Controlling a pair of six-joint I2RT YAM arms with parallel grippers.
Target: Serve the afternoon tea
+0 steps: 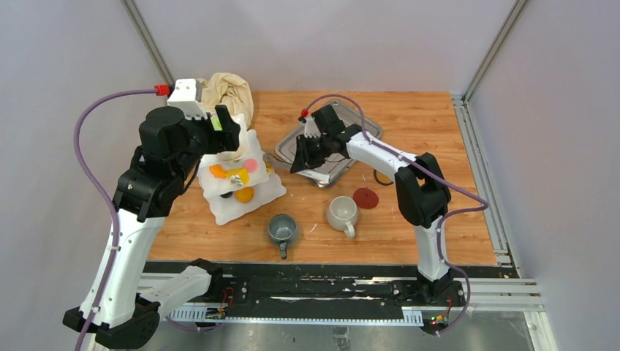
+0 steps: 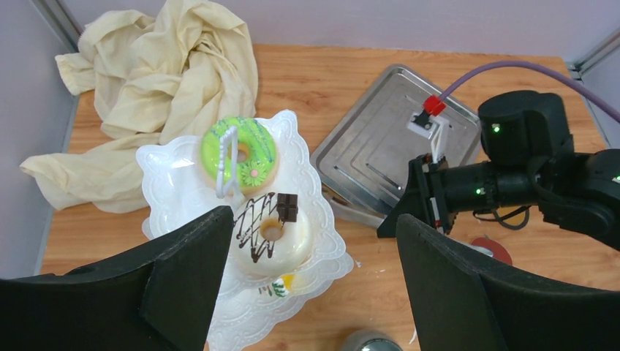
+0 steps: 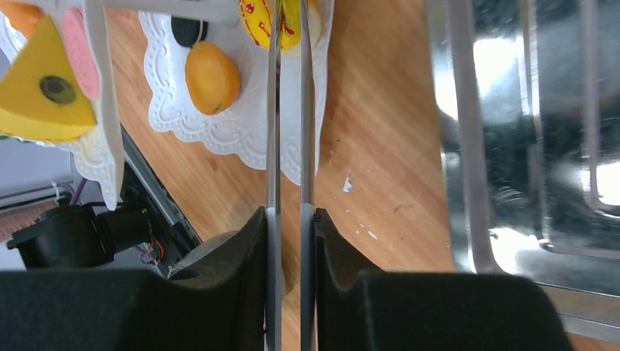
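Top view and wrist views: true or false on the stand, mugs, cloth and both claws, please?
1. The green doughnut lies on the white stand. True.
2. Both mugs stand on the stand's tiers. False: the grey mug and white mug stand on the table.
3. The left claw is open above the stand. True.
4. The right claw is wide open. False: it is shut on thin metal strips.
5. The beige cloth covers the stand. False: it lies bunched at the table's far left.

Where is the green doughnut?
Left wrist view: the green doughnut lies on the white stand, between the beige cloth and the steel tray, beside a chocolate-drizzled white doughnut.
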